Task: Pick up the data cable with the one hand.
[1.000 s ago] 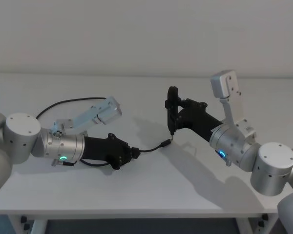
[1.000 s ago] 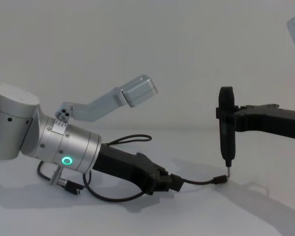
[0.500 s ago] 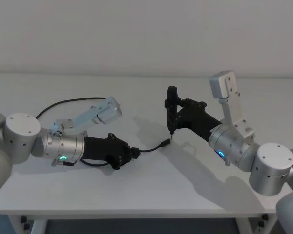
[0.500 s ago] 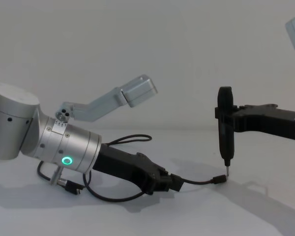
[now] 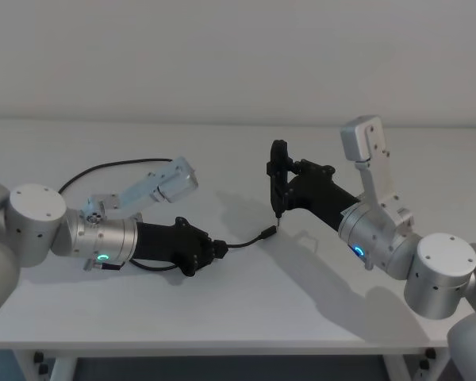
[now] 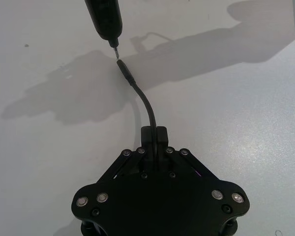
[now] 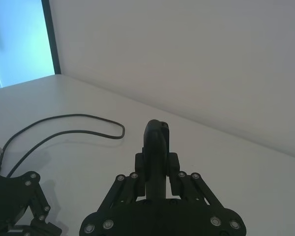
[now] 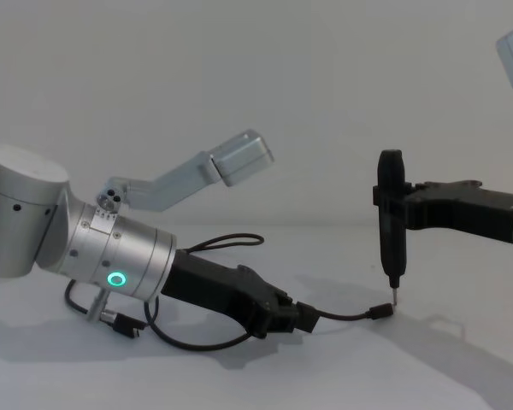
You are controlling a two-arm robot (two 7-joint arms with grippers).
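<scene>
The data cable (image 5: pixel 239 243) lies on the white desk (image 5: pixel 246 305), its black cord running in loose curves from behind the left arm, under it, and out toward the middle of the desk. A far loop (image 7: pixel 83 125) of it shows curled on the desk in the right wrist view. 1 small plug (image 8: pixel 381 312) rests on the desk surface at the cable's free end, with a short arc of cord between it and the left gripper (image 5: pixel 214 248).

That left gripper sits low, just above the desk, reaching in from the left toward the centre. Its 2 jaws are closed on the cable a short way back from the plug; in the left wrist view the cord (image 6: pixel 146 105) comes straight out from between the fingertips (image 6: pixel 148 135) and curves away to the plug.

The right gripper (image 5: pixel 282 176) reaches in from the right, higher up, with its jaws clamped around a slim black pen-like tool (image 8: pixel 391 222). The tool stands nearly upright, its metal tip (image 6: pixel 115 47) pointing down and hanging just above the cable's plug, very close to it; whether they touch I cannot tell.
</scene>
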